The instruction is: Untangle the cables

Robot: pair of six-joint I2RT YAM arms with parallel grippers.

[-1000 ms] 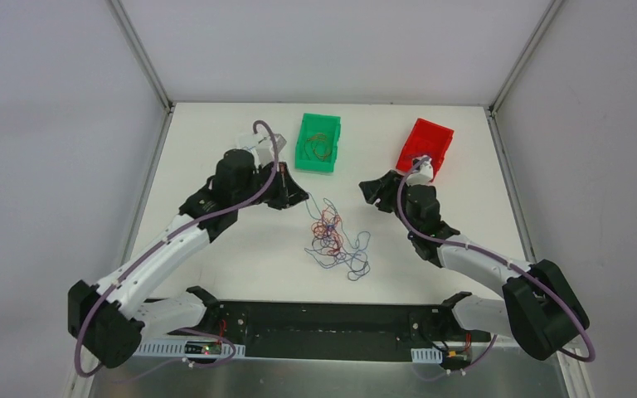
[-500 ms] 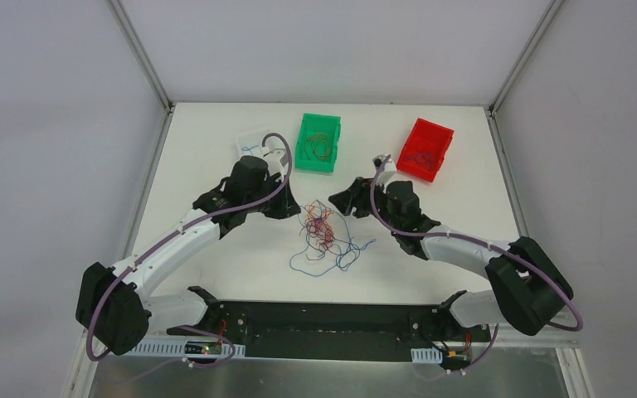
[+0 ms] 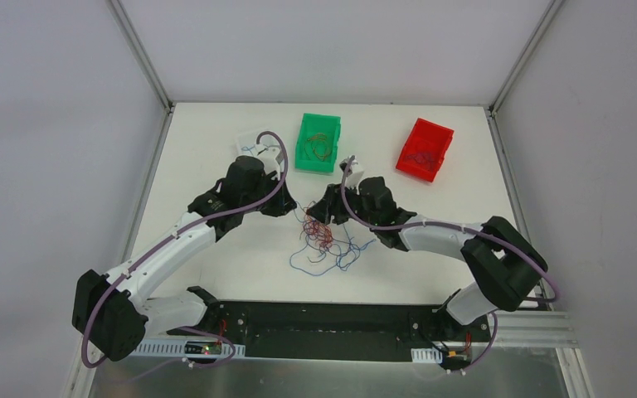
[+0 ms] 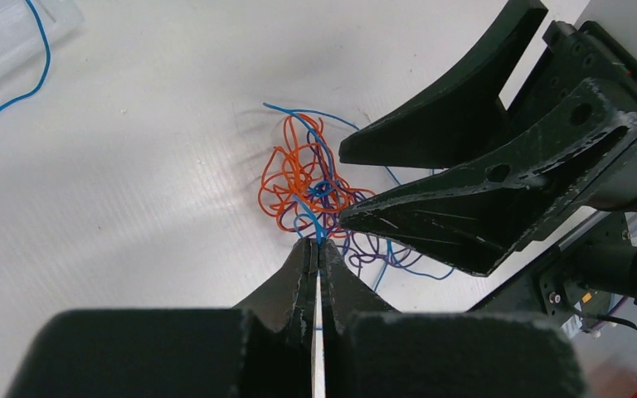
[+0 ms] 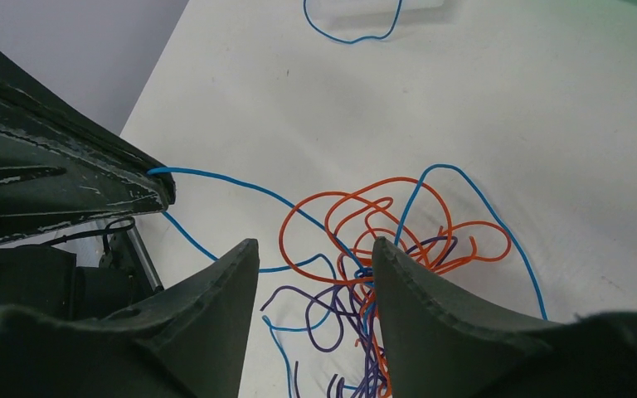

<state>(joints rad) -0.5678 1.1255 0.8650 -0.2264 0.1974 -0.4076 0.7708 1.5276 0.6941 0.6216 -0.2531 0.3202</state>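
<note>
The cables (image 3: pixel 323 238) lie in a knot of thin blue, orange-red and dark purple wires on the white table between my two arms. My left gripper (image 3: pixel 292 204) is at the knot's left edge, shut on a blue strand (image 4: pixel 318 235) that leaves its tips (image 4: pixel 318 244) and runs into the knot (image 4: pixel 308 184). From the right wrist view, that blue strand (image 5: pixel 240 184) curves loosely from the left fingers (image 5: pixel 133 186) to the knot (image 5: pixel 386 236). My right gripper (image 3: pixel 325 209) hovers open over the knot's upper edge. Its jaws (image 5: pixel 315 245) straddle purple and blue loops without touching them.
A green bin (image 3: pixel 318 159) holding orange wires stands behind the knot. A red bin (image 3: pixel 425 170) with dark wires sits at the back right. A clear tray (image 3: pixel 249 139) with a blue wire (image 4: pixel 40 62) is at the back left. Loose blue and purple strands (image 3: pixel 315 267) trail toward the near edge.
My right arm has swung left from the red bin to just over the knot. The left gripper drew back slightly with its strand, and the knot shifted slightly left.
</note>
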